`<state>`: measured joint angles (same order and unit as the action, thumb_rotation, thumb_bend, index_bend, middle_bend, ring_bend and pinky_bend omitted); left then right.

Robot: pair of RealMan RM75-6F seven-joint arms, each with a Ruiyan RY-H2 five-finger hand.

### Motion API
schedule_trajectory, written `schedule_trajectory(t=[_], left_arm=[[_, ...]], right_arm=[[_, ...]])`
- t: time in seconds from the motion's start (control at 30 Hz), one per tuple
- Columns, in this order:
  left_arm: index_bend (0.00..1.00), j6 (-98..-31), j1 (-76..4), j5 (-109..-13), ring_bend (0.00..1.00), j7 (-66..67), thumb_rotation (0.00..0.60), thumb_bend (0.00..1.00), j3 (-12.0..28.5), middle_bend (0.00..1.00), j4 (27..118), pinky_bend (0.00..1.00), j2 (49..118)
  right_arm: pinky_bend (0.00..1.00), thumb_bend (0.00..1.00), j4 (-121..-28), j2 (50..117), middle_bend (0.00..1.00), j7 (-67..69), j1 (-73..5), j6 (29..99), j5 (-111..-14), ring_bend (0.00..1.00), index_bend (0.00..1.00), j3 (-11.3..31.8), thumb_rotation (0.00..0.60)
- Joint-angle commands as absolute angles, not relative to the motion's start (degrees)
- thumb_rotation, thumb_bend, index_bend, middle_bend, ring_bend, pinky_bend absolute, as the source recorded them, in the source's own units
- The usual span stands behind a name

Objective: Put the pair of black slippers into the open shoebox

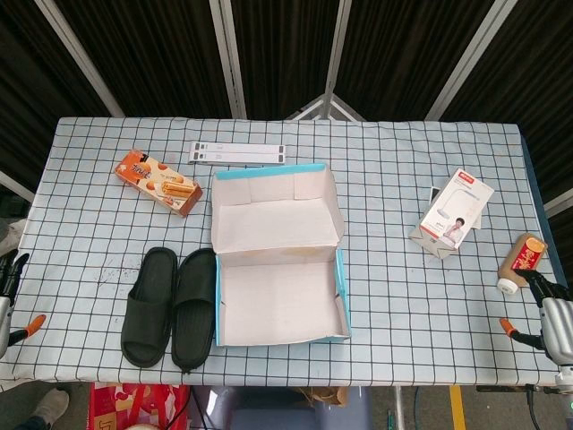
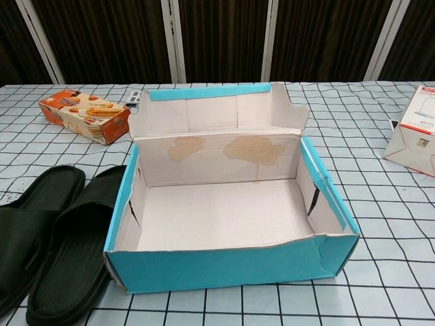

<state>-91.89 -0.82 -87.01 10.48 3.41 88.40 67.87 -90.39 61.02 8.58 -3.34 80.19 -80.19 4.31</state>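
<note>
Two black slippers lie side by side on the checked cloth, soles down: the left one [image 1: 149,306] [image 2: 30,217], toe toward the near side, and the right one [image 1: 194,309] [image 2: 76,248], which has its toe toward the far side and touches the shoebox's left wall. The blue shoebox [image 1: 341,288] [image 2: 231,269] stands open and holds nothing, its lid [image 1: 276,208] folded back behind it. My left hand [image 1: 9,291] shows only at the table's left edge, fingers apart, holding nothing. My right hand [image 1: 548,313] is at the right edge, fingers spread and holding nothing. Neither hand appears in the chest view.
An orange biscuit box [image 1: 158,182] [image 2: 85,115] lies back left, and a white strip [image 1: 237,153] behind the lid. A white lamp carton [image 1: 456,211] [image 2: 413,133] sits to the right. A brown bottle [image 1: 521,261] lies just beside my right hand.
</note>
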Motion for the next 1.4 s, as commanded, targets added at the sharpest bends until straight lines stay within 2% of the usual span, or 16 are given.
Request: schedule_trajectory(t=[0.03, 0.57, 0.8, 1.13, 1.4], left_arm=[[0.00, -92.2, -0.7, -87.2, 0.00, 10.5, 0.600, 0.20, 3.4, 0.03, 88.5, 0.16, 67.8], [0.00, -90.3, -1.5, -86.9, 0.00, 10.6, 0.600, 0.19, 3.0, 0.04, 88.3, 0.16, 68.1], [0.00, -88.6, -2.2, -91.5, 0.00, 5.6, 0.600, 0.13, 0.0, 0.05, 89.6, 0.16, 66.6], [0.00, -81.1, -5.4, -98.0, 0.00, 7.7, 0.600, 0.10, -5.4, 0.06, 93.9, 0.16, 66.6], [0.00, -77.0, -6.8, -95.6, 0.00, 14.9, 0.600, 0.09, -4.7, 0.06, 95.8, 0.16, 68.6]], right_arm=[[0.21, 0.23, -90.4, 61.0, 0.20, 8.4, -3.3, 80.0, -80.1, 0.25, 0.19, 4.2, 0.600], [0.21, 0.23, -90.5, 61.0, 0.20, 8.3, -3.3, 79.5, -79.5, 0.25, 0.19, 4.4, 0.600], [0.21, 0.23, -90.7, 61.0, 0.20, 8.1, -3.5, 79.2, -80.4, 0.25, 0.19, 3.9, 0.600], [0.21, 0.23, -90.5, 60.5, 0.20, 9.5, -2.9, 80.2, -80.2, 0.25, 0.19, 4.2, 0.600], [0.21, 0.23, -90.3, 60.2, 0.20, 10.7, -2.5, 80.8, -80.5, 0.25, 0.19, 4.2, 0.600]])
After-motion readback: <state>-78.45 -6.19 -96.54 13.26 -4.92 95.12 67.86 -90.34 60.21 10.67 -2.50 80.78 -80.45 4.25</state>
